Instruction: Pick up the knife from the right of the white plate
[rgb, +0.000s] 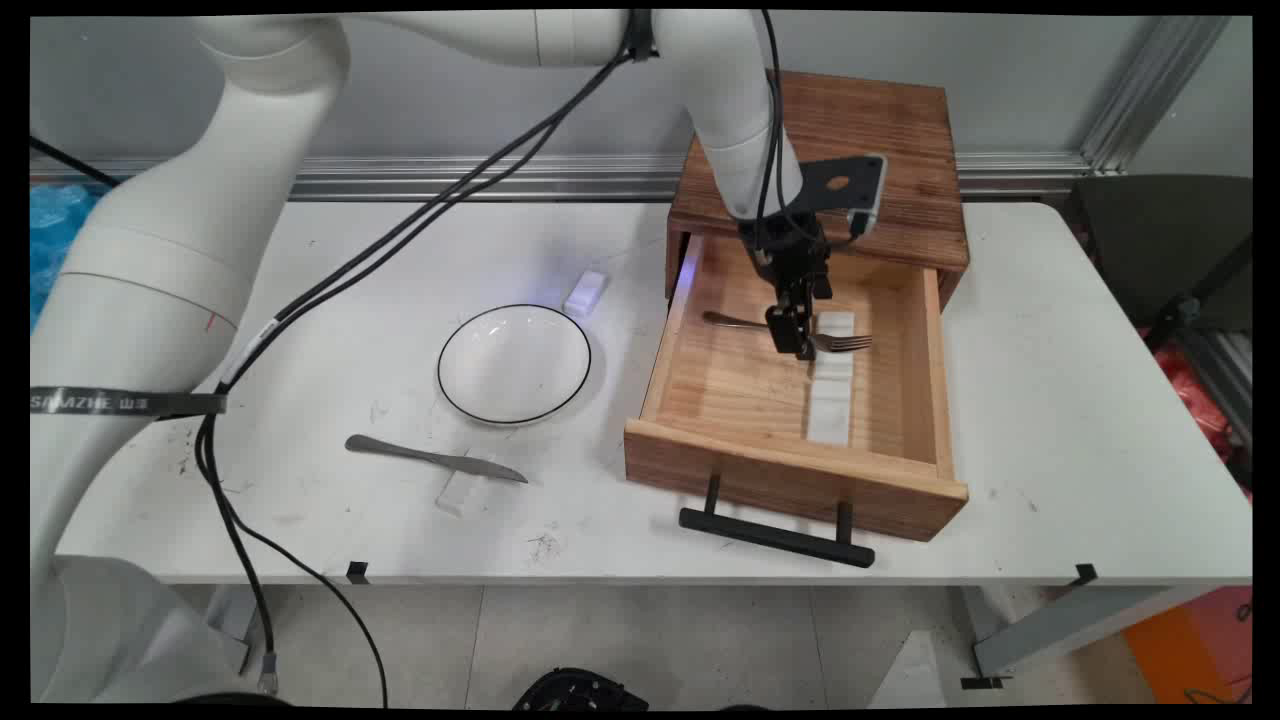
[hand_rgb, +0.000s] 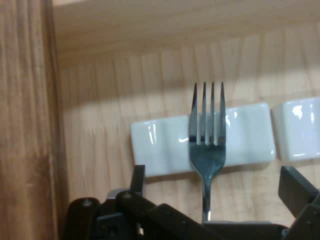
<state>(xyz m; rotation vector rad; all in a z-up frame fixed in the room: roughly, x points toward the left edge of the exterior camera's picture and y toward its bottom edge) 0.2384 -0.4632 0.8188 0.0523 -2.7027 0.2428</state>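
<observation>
Black two-finger gripper (rgb: 800, 335) low inside open wooden drawer (rgb: 700, 380), jaws spread wide either side of silver metal fork's (hand_rgb: 206, 150) handle, not visibly gripping it. Fork tines lie across white ceramic rest (hand_rgb: 160, 145); second white rest (hand_rgb: 300, 127) just beside it. On white worktop (rgb: 1050, 400): round white black-rimmed plate (rgb: 514, 363), silver knife (rgb: 430, 458) on small white rest (rgb: 458, 493).

Fork (rgb: 800, 335) on rest (rgb: 835, 330) in drawer (rgb: 700, 400).
</observation>
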